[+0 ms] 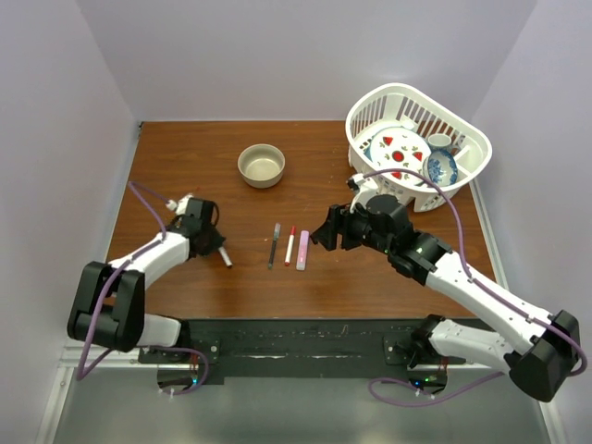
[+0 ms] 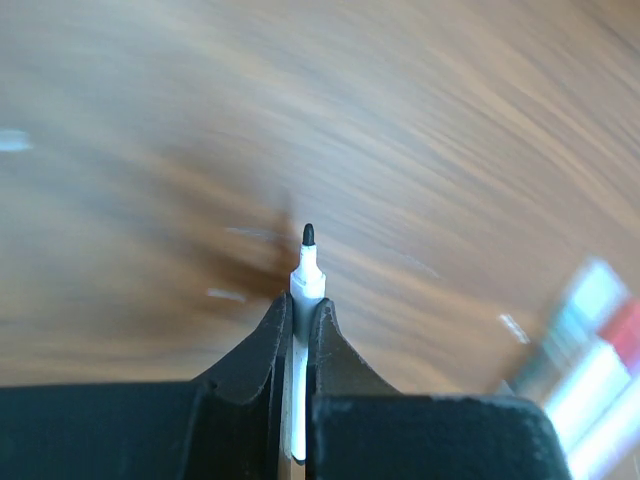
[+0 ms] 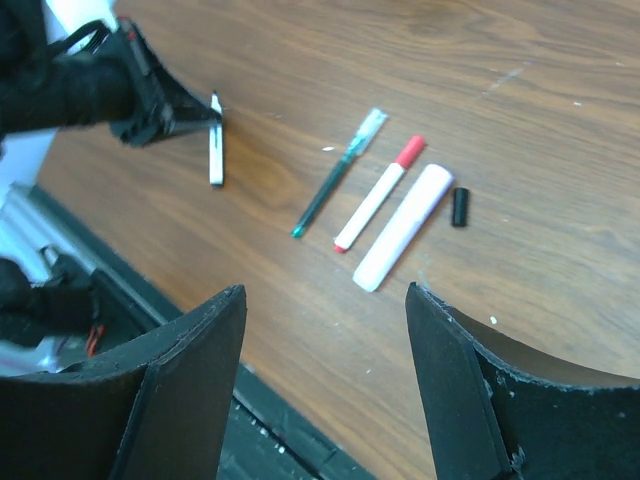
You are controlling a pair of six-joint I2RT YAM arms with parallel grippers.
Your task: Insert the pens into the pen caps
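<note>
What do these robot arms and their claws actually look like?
The left arm and right arm are white tubes with black joints. The left gripper and right gripper each have two black, tapering fingers. A purple cable loops along each arm.

Three pens in a row at mid-worktop, one arm on each side

On the brown worktop point(image 1: 185, 157), a dark grey pen point(image 1: 274, 246), a red-capped white pen point(image 1: 289, 250) and a pink marker point(image 1: 302, 251) lie side by side, running from the far edge toward the near edge. The red cap point(image 1: 292, 230) is on the far end. Toward the left edge, the left arm point(image 1: 157, 254) reaches in, and a short white pen point(image 1: 226, 258) sticks out of the left jaws toward the near edge. The right arm point(image 1: 462, 277) comes from the near right corner, and the right jaws are just beside the pink marker. A tan bowl point(image 1: 262, 166) stands near the far edge. A white basket point(image 1: 467, 153) of dishes fills the far right corner.
</note>
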